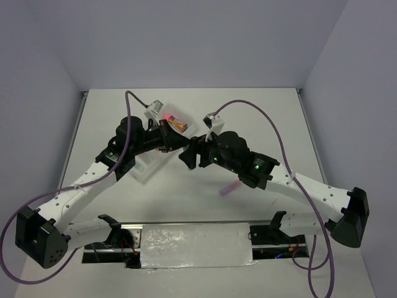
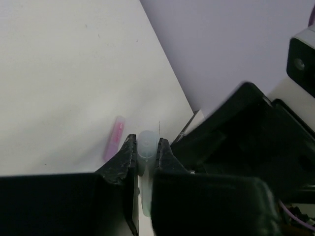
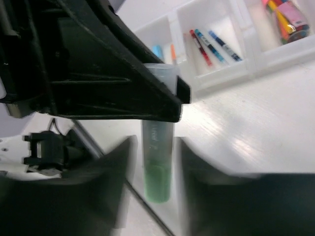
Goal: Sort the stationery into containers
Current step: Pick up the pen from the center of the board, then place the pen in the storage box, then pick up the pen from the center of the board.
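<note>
My left gripper (image 2: pixel 146 145) is shut on a pastel green bar with a clear cap (image 2: pixel 146 150) and holds it above the table. In the right wrist view the green bar (image 3: pixel 157 169) hangs between my right gripper's (image 3: pixel 155 147) open fingers, with gaps on both sides. Both grippers meet at mid-table (image 1: pixel 185 149). The white three-compartment tray (image 3: pixel 226 73) holds red and blue pens (image 3: pixel 211 46) in the middle, the pink-capped orange cylinder (image 3: pixel 288 19) at one end, and a blue bar (image 3: pixel 156 50) and orange-tipped piece (image 3: pixel 173 51) at the other. A purple bar (image 1: pixel 229 187) lies loose on the table (image 2: pixel 114 137).
The tray (image 1: pixel 147 169) lies partly under the left arm, left of centre. Purple cables loop over both arms. A foil-covered strip (image 1: pixel 195 245) sits at the near edge between the arm bases. Walls close the table on three sides.
</note>
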Action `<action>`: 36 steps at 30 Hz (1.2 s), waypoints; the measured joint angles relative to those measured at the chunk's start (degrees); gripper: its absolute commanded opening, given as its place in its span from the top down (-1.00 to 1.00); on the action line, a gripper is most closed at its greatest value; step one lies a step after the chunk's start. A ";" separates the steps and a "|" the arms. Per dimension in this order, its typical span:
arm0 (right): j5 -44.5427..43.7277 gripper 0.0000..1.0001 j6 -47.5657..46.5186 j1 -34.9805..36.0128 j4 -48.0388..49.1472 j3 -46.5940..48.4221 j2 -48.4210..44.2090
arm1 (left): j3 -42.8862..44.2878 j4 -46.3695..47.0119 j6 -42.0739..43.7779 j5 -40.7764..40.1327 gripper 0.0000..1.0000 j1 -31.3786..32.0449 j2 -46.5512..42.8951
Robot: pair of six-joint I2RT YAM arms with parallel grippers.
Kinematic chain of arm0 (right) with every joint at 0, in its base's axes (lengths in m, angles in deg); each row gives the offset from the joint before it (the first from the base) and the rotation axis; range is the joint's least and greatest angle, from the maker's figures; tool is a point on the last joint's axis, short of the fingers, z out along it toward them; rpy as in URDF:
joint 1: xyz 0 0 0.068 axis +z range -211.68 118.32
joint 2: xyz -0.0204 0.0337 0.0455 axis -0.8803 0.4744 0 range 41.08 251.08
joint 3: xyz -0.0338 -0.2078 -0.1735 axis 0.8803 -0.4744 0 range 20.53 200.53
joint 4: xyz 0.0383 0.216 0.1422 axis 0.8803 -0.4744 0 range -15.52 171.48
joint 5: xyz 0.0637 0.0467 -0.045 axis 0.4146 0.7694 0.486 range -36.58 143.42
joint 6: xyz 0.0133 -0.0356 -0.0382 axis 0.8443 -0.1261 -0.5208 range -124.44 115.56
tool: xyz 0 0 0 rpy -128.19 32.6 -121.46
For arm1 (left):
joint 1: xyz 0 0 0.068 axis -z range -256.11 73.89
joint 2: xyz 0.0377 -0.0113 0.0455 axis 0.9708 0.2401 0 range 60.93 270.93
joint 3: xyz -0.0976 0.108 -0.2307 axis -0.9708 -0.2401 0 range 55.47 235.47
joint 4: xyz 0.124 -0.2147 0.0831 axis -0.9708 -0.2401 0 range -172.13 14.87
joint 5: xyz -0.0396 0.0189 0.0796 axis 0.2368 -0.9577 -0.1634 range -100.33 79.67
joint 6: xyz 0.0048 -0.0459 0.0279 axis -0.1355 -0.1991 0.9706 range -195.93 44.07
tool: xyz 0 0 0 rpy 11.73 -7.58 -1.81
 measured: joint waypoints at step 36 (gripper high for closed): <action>-28.76 -0.67 57.29 -1.88 -35.82 -18.36 -1.70 | 2.69 -32.30 6.40 -37.83 -0.99 -24.24 -2.25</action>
